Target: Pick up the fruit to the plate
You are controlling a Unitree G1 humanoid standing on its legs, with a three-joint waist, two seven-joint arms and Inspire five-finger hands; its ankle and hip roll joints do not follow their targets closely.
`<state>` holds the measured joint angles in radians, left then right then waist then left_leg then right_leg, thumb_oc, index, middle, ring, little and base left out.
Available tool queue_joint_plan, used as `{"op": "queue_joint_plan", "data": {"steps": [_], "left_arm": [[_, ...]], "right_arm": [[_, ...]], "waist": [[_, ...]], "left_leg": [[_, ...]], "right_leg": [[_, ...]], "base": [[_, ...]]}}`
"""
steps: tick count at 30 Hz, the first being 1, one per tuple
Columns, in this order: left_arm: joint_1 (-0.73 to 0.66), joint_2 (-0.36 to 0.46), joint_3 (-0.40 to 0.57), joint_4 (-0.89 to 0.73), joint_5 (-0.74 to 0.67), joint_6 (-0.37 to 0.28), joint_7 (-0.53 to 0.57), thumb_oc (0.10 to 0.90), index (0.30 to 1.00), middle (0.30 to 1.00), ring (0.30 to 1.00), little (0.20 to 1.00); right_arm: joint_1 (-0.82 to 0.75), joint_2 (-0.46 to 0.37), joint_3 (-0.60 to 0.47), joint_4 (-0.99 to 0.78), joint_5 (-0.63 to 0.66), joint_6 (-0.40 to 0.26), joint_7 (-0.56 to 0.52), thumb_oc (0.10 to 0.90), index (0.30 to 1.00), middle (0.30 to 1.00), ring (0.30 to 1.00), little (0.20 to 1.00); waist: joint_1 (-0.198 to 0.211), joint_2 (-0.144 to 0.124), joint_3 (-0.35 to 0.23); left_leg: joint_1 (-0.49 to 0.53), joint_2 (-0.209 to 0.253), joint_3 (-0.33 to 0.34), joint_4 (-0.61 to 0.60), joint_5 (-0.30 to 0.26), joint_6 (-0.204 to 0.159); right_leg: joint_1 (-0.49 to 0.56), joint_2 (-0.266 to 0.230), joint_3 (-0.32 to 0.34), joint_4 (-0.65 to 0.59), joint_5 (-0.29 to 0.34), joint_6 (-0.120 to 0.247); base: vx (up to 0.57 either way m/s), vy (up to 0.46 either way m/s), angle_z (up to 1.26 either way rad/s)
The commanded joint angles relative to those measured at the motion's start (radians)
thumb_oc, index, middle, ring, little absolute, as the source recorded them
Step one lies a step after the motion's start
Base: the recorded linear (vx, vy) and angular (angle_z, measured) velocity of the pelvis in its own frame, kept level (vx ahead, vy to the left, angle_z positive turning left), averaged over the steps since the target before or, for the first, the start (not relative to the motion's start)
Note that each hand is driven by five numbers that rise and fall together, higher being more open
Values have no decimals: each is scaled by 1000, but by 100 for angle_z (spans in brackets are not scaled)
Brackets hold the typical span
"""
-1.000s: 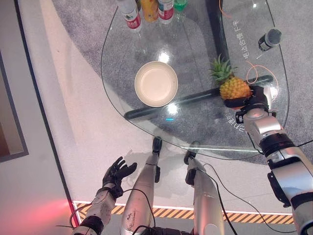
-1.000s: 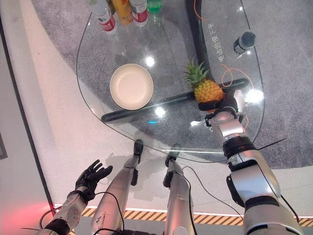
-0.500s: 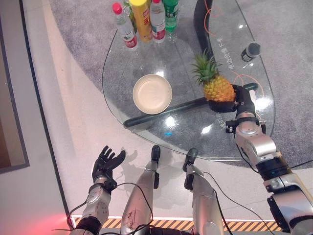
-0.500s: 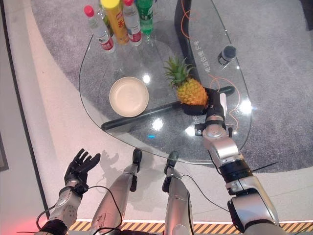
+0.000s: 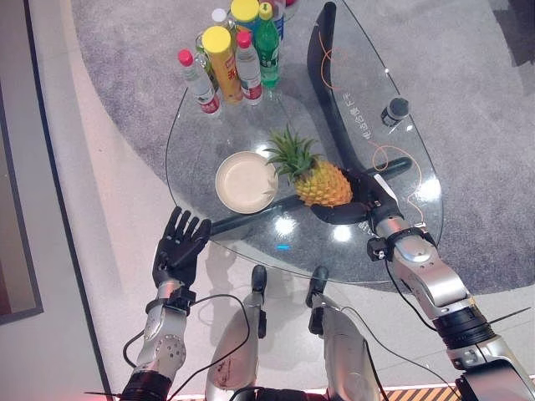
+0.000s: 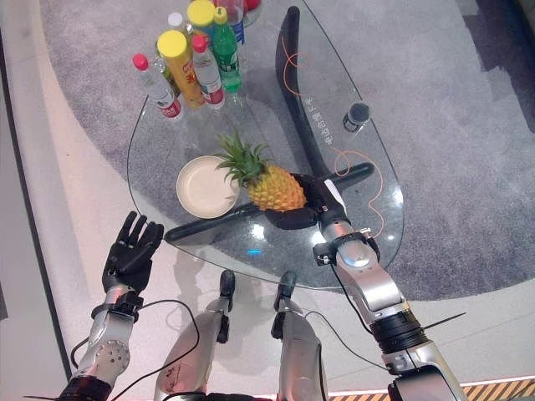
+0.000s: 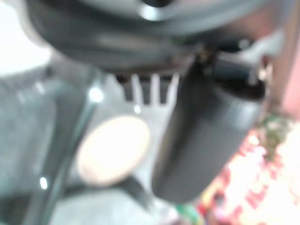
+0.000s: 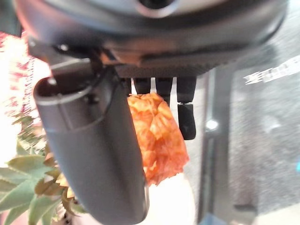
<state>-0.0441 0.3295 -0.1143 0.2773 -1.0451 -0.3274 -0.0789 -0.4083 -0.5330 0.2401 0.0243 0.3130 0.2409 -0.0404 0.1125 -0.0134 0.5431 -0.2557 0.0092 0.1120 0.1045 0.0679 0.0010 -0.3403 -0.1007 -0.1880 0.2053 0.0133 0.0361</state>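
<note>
The robot's left hand point(image 5: 178, 247), dark and raised palm-forward beside the near-left edge of the table, has its fingers straight and slightly spread; it holds nothing and hangs short of the rim of the oval glass table point(image 5: 188, 180).

On the glass, at about ten o'clock from the table's middle, stands a cluster of bottles point(image 5: 233, 58): a clear one with a red cap, a yellow-capped yellow one, another clear one with a red cap, a green one, and more behind them, all upright and close together.

Nearer the middle lies the round cream-coloured plate point(image 5: 245, 181). It is bare on its left part, while the green leafy crown of the pineapple reaches over its rim at about two o'clock.

The yellow-orange pineapple point(image 5: 320, 180) is tilted, crown toward ten o'clock, its body just beside the plate's right edge and above the glass. The right hand point(image 5: 358, 200) cups it from beneath and behind, fingers curled round the fruit's body; in the right wrist view the thumb point(image 8: 93, 154) lies along one side and the fingertips point(image 8: 186, 119) along the other.

Further right, a small dark cylindrical object point(image 5: 394, 110) stands near the table's far-right edge, at about two o'clock, with a thin orange cable point(image 5: 386, 159) looping on the glass near it.
</note>
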Motion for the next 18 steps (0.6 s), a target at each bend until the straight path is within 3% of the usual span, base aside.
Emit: {"op": "queue_joint_plan", "data": {"steps": [1,9,18], "left_arm": [[-2,78,-23,-196,-12,-20,-94,800,900,900,900,900],[-48,127,-126,-363,-4,49,-146,800,900,900,900,900],[-86,160,-202,-415,30,79,-144,800,900,900,900,900]], "right_arm": [[-74,-28,-26,-221,0,-169,45,100,300,300,300,200],[-69,-27,20,-256,5,-197,34,100,300,300,300,200],[-57,-18,77,-294,1,-214,80,100,300,300,300,200]], "waist": [[2,13,-23],[-2,18,-23],[-8,20,-23]], "left_leg": [[10,-47,2,112,-122,8],[-9,-64,-8,132,-127,19],[-21,-82,-18,142,-127,28]], "right_leg": [[62,23,-69,94,-79,12],[65,25,-67,82,-69,11],[63,25,-53,73,-59,17]], "base": [[0,0,0],[1,6,2],[3,12,2]]}}
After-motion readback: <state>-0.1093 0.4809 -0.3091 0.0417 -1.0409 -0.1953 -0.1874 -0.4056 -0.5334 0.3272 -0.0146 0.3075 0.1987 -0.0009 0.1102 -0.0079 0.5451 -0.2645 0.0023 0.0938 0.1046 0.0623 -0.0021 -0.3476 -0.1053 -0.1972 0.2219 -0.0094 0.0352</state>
